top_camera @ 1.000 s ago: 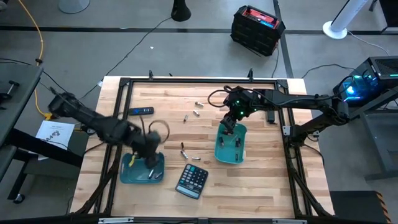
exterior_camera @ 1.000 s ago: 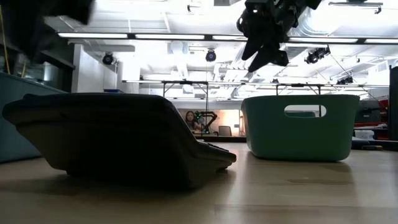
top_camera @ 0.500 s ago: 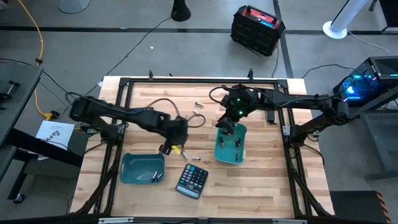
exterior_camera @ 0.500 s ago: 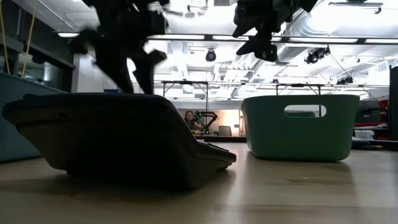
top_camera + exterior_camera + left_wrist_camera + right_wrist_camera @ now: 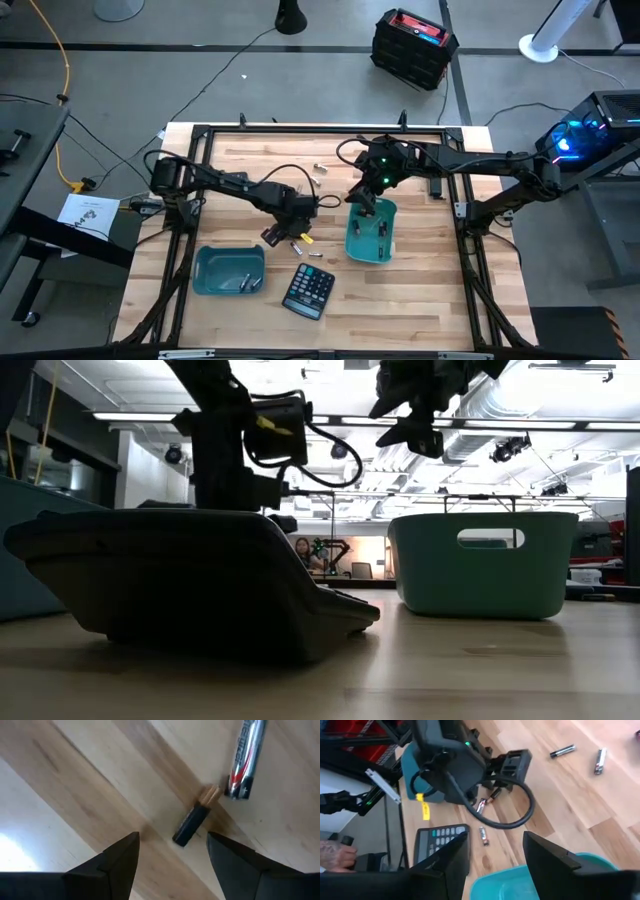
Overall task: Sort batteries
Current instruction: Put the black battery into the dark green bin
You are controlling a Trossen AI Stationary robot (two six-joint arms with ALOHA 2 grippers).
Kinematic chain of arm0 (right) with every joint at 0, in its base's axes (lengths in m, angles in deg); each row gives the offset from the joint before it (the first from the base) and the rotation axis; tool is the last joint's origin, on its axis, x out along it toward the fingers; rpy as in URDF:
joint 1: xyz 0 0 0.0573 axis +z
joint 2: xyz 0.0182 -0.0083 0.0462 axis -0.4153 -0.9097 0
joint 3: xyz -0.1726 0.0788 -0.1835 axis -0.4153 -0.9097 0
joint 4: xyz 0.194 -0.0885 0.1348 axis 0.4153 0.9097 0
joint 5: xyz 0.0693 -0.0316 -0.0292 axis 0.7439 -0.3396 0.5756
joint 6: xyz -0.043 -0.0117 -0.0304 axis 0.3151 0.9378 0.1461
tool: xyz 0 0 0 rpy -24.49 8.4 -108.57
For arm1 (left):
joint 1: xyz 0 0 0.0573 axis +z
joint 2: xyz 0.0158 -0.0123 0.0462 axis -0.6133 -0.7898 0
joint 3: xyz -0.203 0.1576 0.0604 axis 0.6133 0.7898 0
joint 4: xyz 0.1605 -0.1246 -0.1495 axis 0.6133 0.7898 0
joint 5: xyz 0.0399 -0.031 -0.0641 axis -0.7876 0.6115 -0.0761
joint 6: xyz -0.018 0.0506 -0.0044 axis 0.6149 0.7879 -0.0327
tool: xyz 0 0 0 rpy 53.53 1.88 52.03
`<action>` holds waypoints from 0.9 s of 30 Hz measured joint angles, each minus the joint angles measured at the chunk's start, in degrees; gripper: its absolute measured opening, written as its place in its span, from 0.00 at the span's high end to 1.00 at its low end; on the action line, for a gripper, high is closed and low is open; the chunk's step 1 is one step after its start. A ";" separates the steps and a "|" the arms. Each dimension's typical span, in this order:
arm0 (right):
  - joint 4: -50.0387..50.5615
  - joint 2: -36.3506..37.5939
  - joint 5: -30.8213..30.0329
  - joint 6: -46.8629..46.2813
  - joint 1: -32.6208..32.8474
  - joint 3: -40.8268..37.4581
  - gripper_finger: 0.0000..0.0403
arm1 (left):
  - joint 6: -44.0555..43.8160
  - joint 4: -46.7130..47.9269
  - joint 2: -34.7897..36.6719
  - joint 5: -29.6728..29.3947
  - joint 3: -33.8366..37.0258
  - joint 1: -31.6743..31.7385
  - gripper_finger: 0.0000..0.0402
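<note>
Left gripper, fingers apart and empty, low over the middle of the wooden table, just beside the small cluster of batteries there. Between those fingers in the left wrist view, one dark battery with a coppery end lying flat on the boards; right next to it, end nearly touching, a silver battery with red and black marking. Same pair from above, close to the gripper's tips, with one more battery a little nearer the calculator.

Right gripper, fingers spread and holding nothing, hanging over the far rim of the teal bin on the right half of the table. A few batteries lying inside that bin.

Second, lower teal tray near the front left of the table, also with batteries in it. Farther back on the boards, two loose batteries near the table's far edge, well apart from the cluster; same two in the right wrist view.

From table height, calculator filling the near left, teal bin standing on the right, both grippers above. Person seated far off in the room behind.
</note>
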 joint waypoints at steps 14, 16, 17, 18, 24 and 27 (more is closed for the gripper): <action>-0.11 0.00 -2.31 -0.97 0.00 0.00 0.55 | 1.45 -3.78 -3.92 5.38 -0.39 0.01 0.86; -0.11 0.00 -2.31 -1.05 0.00 0.00 0.55 | 0.13 -4.22 -3.94 5.32 -0.31 0.33 0.95; -0.10 0.00 -2.31 -1.24 0.00 0.00 0.55 | -1.03 -4.70 -3.59 5.30 -0.26 0.62 0.96; -0.09 0.00 -2.31 -1.53 0.00 0.00 0.55 | -2.17 -5.45 -2.88 5.34 -0.11 0.98 0.96; -0.48 0.90 3.18 -1.23 -0.04 0.00 0.55 | -9.05 -6.40 5.28 2.47 0.17 5.12 0.97; -2.69 3.49 5.75 -0.99 -0.02 0.00 0.55 | -8.80 -10.61 10.54 2.73 0.05 7.04 0.98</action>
